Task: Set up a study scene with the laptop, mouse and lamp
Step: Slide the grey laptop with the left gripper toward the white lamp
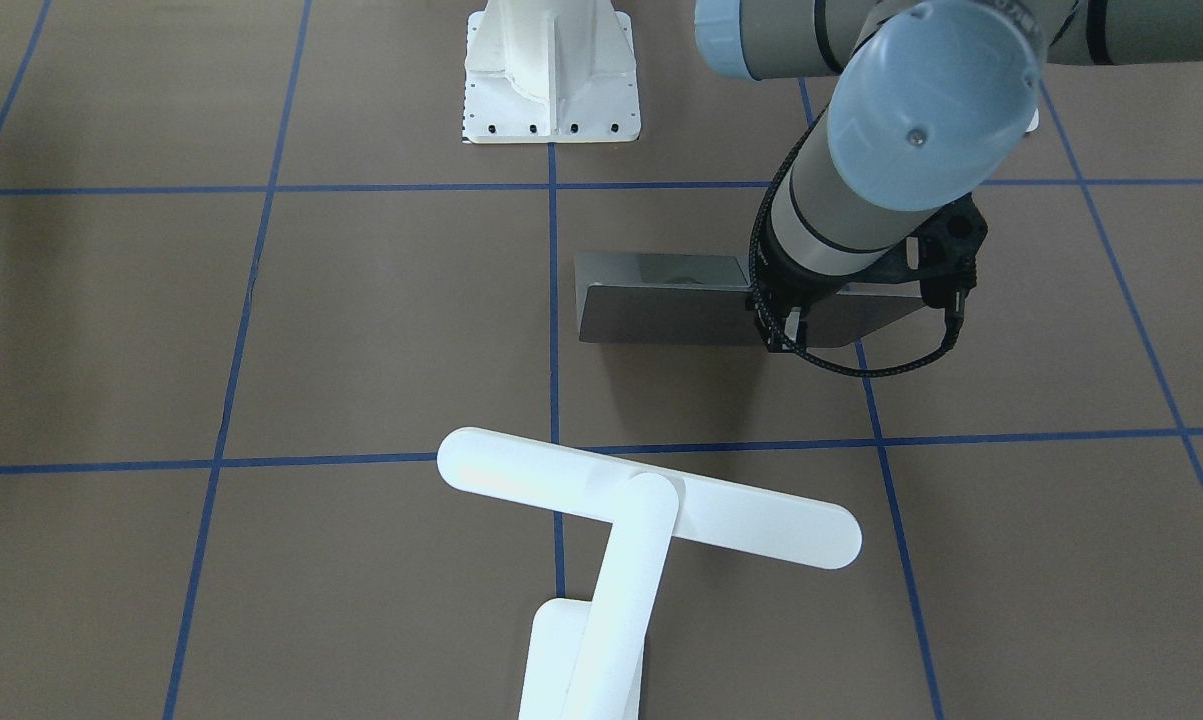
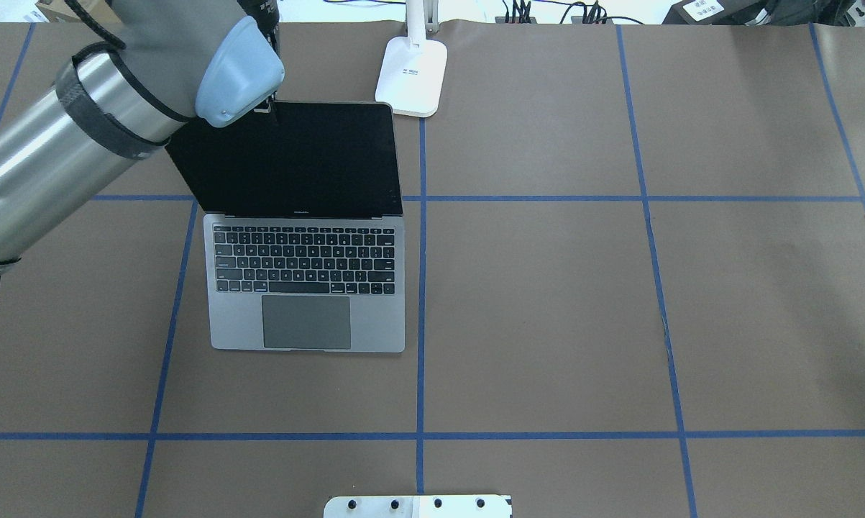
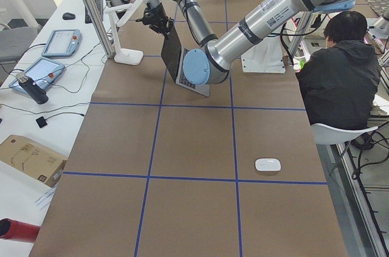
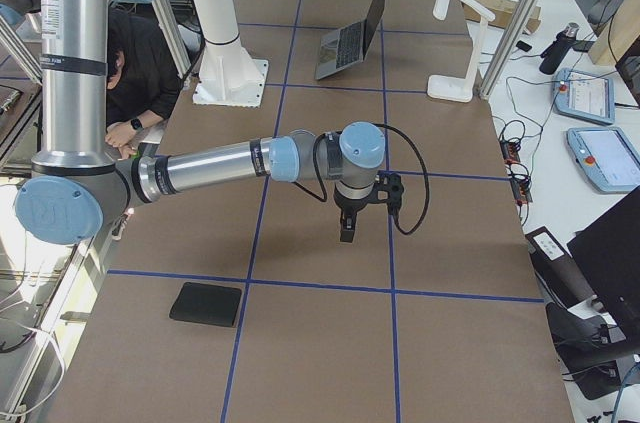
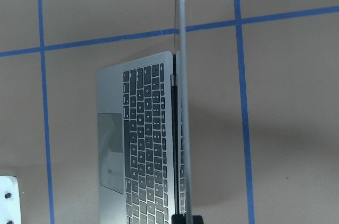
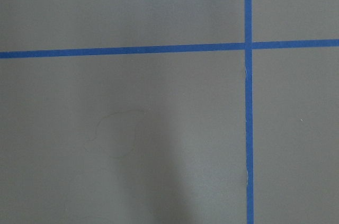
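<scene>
The left pincer (image 2: pixel 269 114) clamps the lid edge of the open laptop (image 2: pixel 308 316), left of centre in the overhead view; overpushing could strain its hinge or skid it toward the lamp (image 2: pixel 412 75), and whether the right pincer (image 4: pixel 346 233) is open I cannot tell

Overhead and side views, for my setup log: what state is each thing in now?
Slim grey metal laptop: open, lid near upright, screen dark.
White bar-headed desk lamp: standing, unheld.
Small white oval mouse: lying apart, untouched.
Left gripper: at lid's top edge; jaws clamped on it.
Right gripper: over bare table; jaws unclear.
</scene>
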Robot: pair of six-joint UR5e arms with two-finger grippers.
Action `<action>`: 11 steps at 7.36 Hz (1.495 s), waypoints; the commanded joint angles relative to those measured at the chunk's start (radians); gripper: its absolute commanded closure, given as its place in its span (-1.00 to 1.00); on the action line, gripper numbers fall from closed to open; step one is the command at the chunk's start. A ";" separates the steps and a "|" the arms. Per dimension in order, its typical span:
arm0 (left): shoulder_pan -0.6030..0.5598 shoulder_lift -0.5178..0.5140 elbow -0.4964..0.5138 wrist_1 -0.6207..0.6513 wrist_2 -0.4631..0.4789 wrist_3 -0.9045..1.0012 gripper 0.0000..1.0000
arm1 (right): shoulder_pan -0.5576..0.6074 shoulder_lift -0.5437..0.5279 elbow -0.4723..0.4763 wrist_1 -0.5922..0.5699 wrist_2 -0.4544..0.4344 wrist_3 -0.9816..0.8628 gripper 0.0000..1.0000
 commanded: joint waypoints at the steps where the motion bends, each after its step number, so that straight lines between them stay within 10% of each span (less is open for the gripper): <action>1: 0.002 -0.015 0.103 -0.135 0.003 -0.030 1.00 | 0.000 0.000 -0.010 0.001 0.012 0.001 -1.00; 11: -0.014 -0.010 0.298 -0.409 0.056 -0.038 1.00 | -0.002 0.005 -0.044 0.010 0.013 0.001 -1.00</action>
